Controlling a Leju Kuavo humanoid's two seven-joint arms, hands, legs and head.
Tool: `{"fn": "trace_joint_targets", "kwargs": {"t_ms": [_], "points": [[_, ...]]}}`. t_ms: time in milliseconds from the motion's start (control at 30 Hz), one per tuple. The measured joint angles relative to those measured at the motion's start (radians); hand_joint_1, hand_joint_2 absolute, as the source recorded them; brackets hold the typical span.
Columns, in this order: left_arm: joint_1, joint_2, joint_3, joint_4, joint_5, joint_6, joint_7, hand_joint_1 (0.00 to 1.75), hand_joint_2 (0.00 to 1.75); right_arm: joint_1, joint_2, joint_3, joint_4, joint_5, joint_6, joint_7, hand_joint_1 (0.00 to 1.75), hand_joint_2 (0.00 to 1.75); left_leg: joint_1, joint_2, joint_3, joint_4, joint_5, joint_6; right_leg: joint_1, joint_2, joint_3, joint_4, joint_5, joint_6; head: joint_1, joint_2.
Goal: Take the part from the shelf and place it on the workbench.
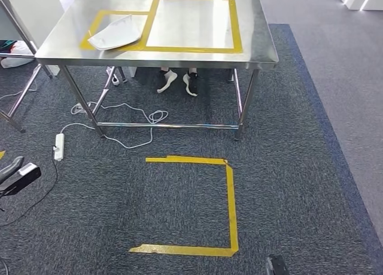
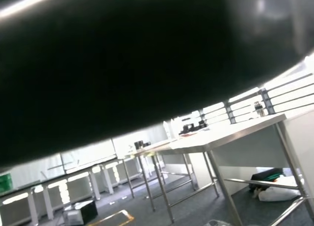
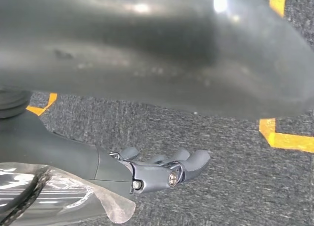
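Note:
A white, flat, slightly curved part [image 1: 115,33] lies on the steel workbench [image 1: 253,54], inside the smaller yellow-taped rectangle at its left. Both arms hang low, well short of the bench. In the right wrist view my right hand [image 3: 167,169] hangs above the carpet with its fingers stretched out and nothing in them. A dark piece of my right arm [image 1: 276,266] shows at the bottom edge of the head view. My left hand [image 1: 15,174] is a dark shape with a white label at the left edge; its fingers cannot be made out. A black blur covers most of the left wrist view.
A larger yellow-taped rectangle [image 1: 234,24] marks the bench's middle. On the carpet in front lies a yellow tape outline [image 1: 231,203]. A power strip [image 1: 59,146] and cables lie by the left legs. A person's feet [image 1: 177,81] show under the bench. More steel tables [image 2: 207,137] stand to the left.

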State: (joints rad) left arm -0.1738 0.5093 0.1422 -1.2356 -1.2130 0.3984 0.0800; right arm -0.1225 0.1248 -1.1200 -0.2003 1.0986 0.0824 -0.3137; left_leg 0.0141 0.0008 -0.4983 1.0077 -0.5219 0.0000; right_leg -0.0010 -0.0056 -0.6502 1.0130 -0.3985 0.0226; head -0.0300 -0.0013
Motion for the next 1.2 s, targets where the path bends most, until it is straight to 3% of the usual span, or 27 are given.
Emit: {"fn": "trace_joint_targets", "kwargs": {"t_ms": [33,67,133,167,200,233,267,300,333,400,433,467,533,567,600,667,700,733,767,800,833,900,933,967,1033,1100,1200], "points": [[0.000,-0.001,0.000,0.000,0.001,0.000,0.000,0.00,0.00,0.002,0.000,0.000,0.000,0.000,0.000,0.000,0.00,0.00,0.000,0.002,-0.012,0.000,0.011,0.009,-0.001,0.001,-0.011,0.012,-0.020,0.005,0.001,0.000],[0.001,-0.002,-0.001,0.000,0.001,0.000,-0.001,0.00,0.00,0.003,0.000,0.000,0.000,0.000,0.000,0.001,0.00,0.00,0.001,0.004,-0.027,-0.001,0.024,0.017,-0.001,0.003,-0.025,0.042,-0.059,0.009,0.002,0.000],[0.001,-0.002,-0.001,0.000,0.005,0.000,-0.002,0.00,0.00,0.004,0.000,0.000,0.000,0.000,0.000,0.002,0.00,0.00,-0.001,0.006,-0.059,0.000,0.050,0.027,-0.001,0.004,-0.056,0.157,-0.168,0.012,0.005,0.000],[0.001,-0.002,-0.001,0.001,0.007,0.000,-0.004,0.00,0.00,0.003,0.000,0.000,0.000,0.000,0.000,0.002,0.00,0.00,-0.004,0.006,-0.077,0.001,0.064,0.029,-0.001,0.004,-0.066,0.223,-0.204,0.012,0.006,0.000],[0.001,-0.003,-0.001,0.001,0.009,0.000,-0.006,0.00,0.00,0.002,0.000,0.000,0.000,0.000,0.000,0.002,0.00,0.00,-0.007,0.006,-0.096,0.002,0.078,0.030,-0.001,0.004,-0.067,0.274,-0.215,0.010,0.006,0.000],[0.002,-0.003,-0.001,0.001,0.010,0.000,-0.008,0.00,0.00,0.002,0.000,0.000,0.000,0.000,0.000,0.002,0.00,0.00,-0.010,0.006,-0.114,0.003,0.091,0.030,0.001,0.004,-0.057,0.298,-0.201,0.006,0.006,0.000],[0.002,-0.004,-0.001,0.002,0.011,0.000,-0.010,0.00,0.00,0.002,0.000,0.000,0.000,0.000,0.000,0.002,0.00,0.00,-0.013,0.006,-0.132,0.003,0.105,0.031,0.003,0.004,-0.030,0.291,-0.170,0.000,0.006,0.000],[0.003,-0.004,-0.001,0.002,0.012,0.000,-0.011,0.00,0.00,0.001,0.000,0.000,0.000,0.000,0.000,0.002,0.00,0.00,-0.016,0.005,-0.147,0.004,0.118,0.030,0.007,0.004,0.014,0.250,-0.139,-0.009,0.006,0.000],[0.004,-0.005,0.000,0.002,0.013,0.000,-0.012,0.00,0.00,0.000,-0.001,0.000,-0.001,0.001,0.000,0.002,0.00,0.00,-0.019,0.005,-0.160,0.004,0.130,0.029,0.013,0.005,0.074,0.180,-0.129,-0.021,0.006,0.000],[0.005,-0.006,0.000,0.002,0.015,0.000,-0.013,0.00,0.00,-0.004,-0.004,0.000,-0.002,0.001,0.000,0.002,0.00,0.00,-0.020,0.005,-0.174,0.004,0.154,0.023,0.022,0.005,0.190,0.017,-0.157,-0.036,0.005,0.000],[0.004,-0.006,0.001,0.002,0.015,0.000,-0.013,0.00,0.00,-0.006,-0.006,0.001,-0.003,0.001,0.000,0.002,0.00,0.00,-0.019,0.006,-0.176,0.001,0.165,0.017,0.026,0.005,0.220,-0.036,-0.176,-0.039,0.005,0.000],[0.004,-0.006,0.001,0.002,0.016,0.000,-0.014,0.00,0.00,-0.006,-0.006,0.001,-0.003,0.001,0.000,0.001,0.00,0.00,-0.017,0.007,-0.177,-0.004,0.178,0.011,0.028,0.005,0.230,-0.062,-0.180,-0.041,0.005,0.000],[0.006,-0.006,0.001,0.002,0.016,0.000,-0.015,0.00,0.00,-0.005,-0.003,0.001,-0.002,0.001,0.000,0.002,0.00,0.00,-0.014,0.005,-0.184,-0.006,0.176,0.000,0.024,0.002,0.212,-0.069,-0.156,-0.051,0.006,0.000],[0.007,-0.005,0.002,0.003,0.017,0.000,-0.015,0.00,0.00,-0.003,-0.002,0.001,-0.001,0.001,0.000,0.003,0.00,0.00,-0.013,0.003,-0.191,0.012,0.144,-0.006,0.022,-0.001,0.202,-0.071,-0.140,-0.057,0.005,0.000],[0.008,-0.004,0.002,0.003,0.017,0.000,-0.015,0.00,0.00,-0.002,-0.001,0.000,-0.001,0.001,-0.001,0.003,0.00,0.00,-0.011,0.001,-0.200,0.048,0.093,-0.011,0.019,-0.003,0.189,-0.072,-0.124,-0.063,0.004,0.000],[0.009,-0.004,0.003,0.004,0.017,0.000,-0.015,0.00,0.00,0.000,-0.001,0.000,-0.001,0.000,-0.001,0.004,0.00,0.00,-0.005,0.001,-0.216,0.171,-0.013,-0.023,0.020,-0.005,0.159,-0.068,-0.097,-0.066,0.001,0.000],[0.009,-0.005,0.002,0.004,0.018,0.000,-0.015,0.00,0.00,0.000,-0.001,0.000,-0.001,0.000,-0.001,0.003,0.00,0.00,-0.002,0.001,-0.218,0.232,-0.033,-0.028,0.020,-0.006,0.140,-0.063,-0.085,-0.065,0.001,0.000],[0.010,-0.006,0.002,0.005,0.018,0.000,-0.015,0.00,0.00,0.000,-0.001,0.000,-0.001,0.000,-0.001,0.003,0.00,0.00,0.000,0.001,-0.212,0.274,-0.028,-0.033,0.020,-0.006,0.120,-0.056,-0.074,-0.063,0.001,0.000],[0.010,-0.006,0.002,0.005,0.019,0.000,-0.015,0.00,0.00,0.000,-0.001,0.000,-0.001,0.000,-0.001,0.003,0.00,0.00,0.002,0.001,-0.192,0.283,-0.001,-0.036,0.019,-0.007,0.097,-0.046,-0.064,-0.061,0.001,0.000],[0.009,-0.006,0.002,0.005,0.020,0.000,-0.015,0.00,0.00,0.000,-0.001,0.000,-0.001,0.000,-0.001,0.003,0.00,0.00,0.004,0.001,-0.158,0.259,0.029,-0.037,0.019,-0.007,0.076,-0.034,-0.057,-0.058,0.001,0.000],[0.008,-0.006,0.002,0.005,0.020,0.000,-0.015,0.00,0.00,0.000,-0.001,0.000,-0.001,0.000,-0.001,0.003,0.00,0.00,0.006,0.001,-0.111,0.204,0.039,-0.037,0.018,-0.007,0.057,-0.023,-0.051,-0.055,0.001,0.000],[0.005,-0.006,0.003,0.005,0.022,0.000,-0.016,0.00,0.00,-0.002,-0.001,0.001,-0.001,0.000,-0.001,0.004,0.00,0.00,0.004,0.001,-0.013,0.064,0.005,-0.027,0.020,-0.006,0.032,-0.003,-0.042,-0.046,0.002,0.000],[0.002,-0.006,0.003,0.005,0.025,-0.001,-0.016,0.00,0.00,-0.002,-0.001,0.001,-0.001,0.000,-0.001,0.004,0.00,0.00,0.001,0.001,0.014,0.018,-0.019,-0.019,0.020,-0.006,0.027,0.002,-0.037,-0.041,0.001,0.000],[0.001,-0.006,0.004,0.005,0.028,-0.001,-0.016,0.00,0.00,-0.003,-0.001,0.001,-0.001,0.000,-0.001,0.004,0.00,0.00,-0.002,0.001,0.026,-0.006,-0.030,-0.010,0.020,-0.006,0.024,0.003,-0.031,-0.036,0.002,0.000],[-0.001,-0.007,0.005,0.005,0.039,-0.006,-0.015,0.00,0.00,-0.001,-0.001,0.001,-0.001,0.000,-0.001,0.005,0.00,0.00,-0.004,0.004,0.015,-0.011,-0.016,0.007,0.017,-0.004,0.016,0.005,-0.024,-0.024,0.000,0.000],[-0.003,-0.008,0.006,0.006,0.050,-0.011,-0.014,0.00,0.00,0.003,-0.001,0.001,-0.001,-0.001,-0.002,0.006,0.00,0.00,-0.001,0.007,-0.002,-0.014,0.005,0.021,0.013,0.000,-0.014,0.057,-0.070,-0.010,0.003,0.000],[-0.002,-0.009,0.008,0.006,0.060,-0.016,-0.012,0.00,0.00,0.004,-0.001,0.001,0.000,0.000,-0.001,0.006,0.00,0.00,0.000,0.008,-0.041,-0.012,0.034,0.028,0.005,0.004,-0.084,0.250,-0.190,0.005,0.006,0.000]]}}
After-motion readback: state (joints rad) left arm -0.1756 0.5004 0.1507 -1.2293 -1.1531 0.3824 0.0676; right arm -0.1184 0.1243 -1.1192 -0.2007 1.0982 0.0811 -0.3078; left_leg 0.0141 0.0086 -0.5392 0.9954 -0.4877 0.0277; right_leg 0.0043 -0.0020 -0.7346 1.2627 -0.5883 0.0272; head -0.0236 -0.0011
